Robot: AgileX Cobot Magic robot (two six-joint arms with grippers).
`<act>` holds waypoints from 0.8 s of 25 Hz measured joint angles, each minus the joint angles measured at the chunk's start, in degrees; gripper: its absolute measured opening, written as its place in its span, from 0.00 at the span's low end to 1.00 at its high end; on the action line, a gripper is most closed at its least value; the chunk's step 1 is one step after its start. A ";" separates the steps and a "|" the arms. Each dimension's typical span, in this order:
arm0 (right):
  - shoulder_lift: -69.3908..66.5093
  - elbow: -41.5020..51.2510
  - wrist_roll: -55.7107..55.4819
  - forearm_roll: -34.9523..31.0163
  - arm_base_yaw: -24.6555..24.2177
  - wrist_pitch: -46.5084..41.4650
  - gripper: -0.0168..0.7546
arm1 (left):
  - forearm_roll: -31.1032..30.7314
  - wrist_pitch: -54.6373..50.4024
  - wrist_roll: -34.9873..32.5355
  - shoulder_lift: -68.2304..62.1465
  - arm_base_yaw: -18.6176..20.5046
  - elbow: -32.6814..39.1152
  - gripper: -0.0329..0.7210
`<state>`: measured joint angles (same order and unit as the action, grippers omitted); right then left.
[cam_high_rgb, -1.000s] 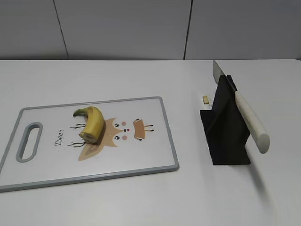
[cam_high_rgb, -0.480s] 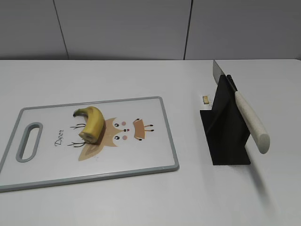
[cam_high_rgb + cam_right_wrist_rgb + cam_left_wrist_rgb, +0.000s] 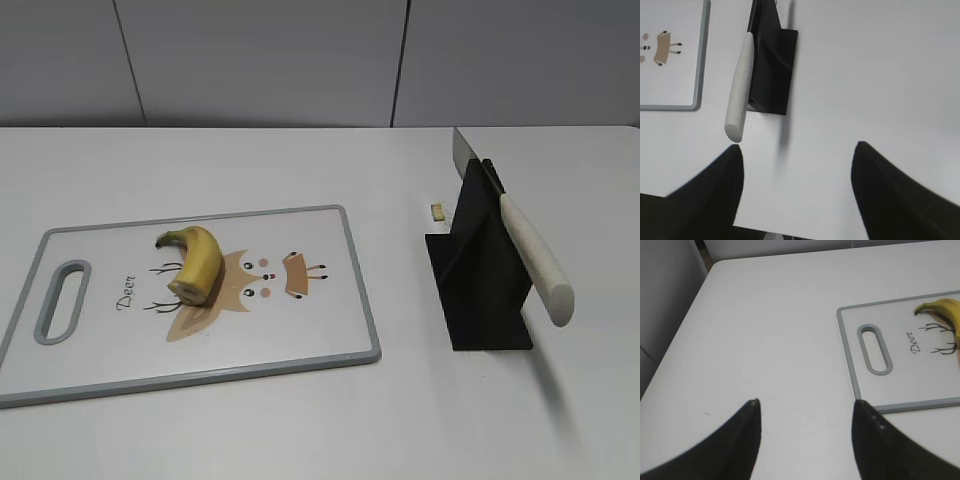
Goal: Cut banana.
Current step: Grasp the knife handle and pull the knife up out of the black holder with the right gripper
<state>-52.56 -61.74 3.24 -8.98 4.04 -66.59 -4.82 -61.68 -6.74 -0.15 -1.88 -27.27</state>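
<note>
The banana (image 3: 197,262), a short curved yellow stub with a dark stem tip and a cut end, lies on the white cutting board (image 3: 310,330); part of it shows in the left wrist view (image 3: 945,310). A knife with a white handle (image 3: 535,262) rests slanted in a black stand (image 3: 485,300); both show in the right wrist view, the handle (image 3: 738,85) and the stand (image 3: 772,75). My left gripper (image 3: 807,407) is open over bare table left of the board. My right gripper (image 3: 797,150) is open, high over the table, still some way from the knife handle's end. Neither gripper shows in the exterior view.
The board (image 3: 900,375) has a grey rim, a handle slot (image 3: 60,300) and a deer drawing. A tiny pale crumb (image 3: 437,211) lies behind the stand. The table's left edge (image 3: 685,330) and near edge (image 3: 765,230) show in the wrist views.
</note>
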 joint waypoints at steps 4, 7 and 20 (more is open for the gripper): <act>-4.11 -2.33 -1.06 -1.43 0.35 -2.43 0.70 | 0.00 0.00 0.00 0.00 0.00 0.00 0.78; -6.76 -4.46 -1.56 -2.19 0.35 -2.78 0.70 | 0.00 0.00 0.00 0.00 0.00 0.00 0.78; -24.32 -12.41 -10.54 0.92 16.45 -2.85 0.66 | 0.00 0.00 0.00 0.00 0.00 0.00 0.78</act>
<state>-76.89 -74.15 -7.30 -8.06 20.48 -69.44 -4.82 -61.68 -6.74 -0.15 -1.88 -27.27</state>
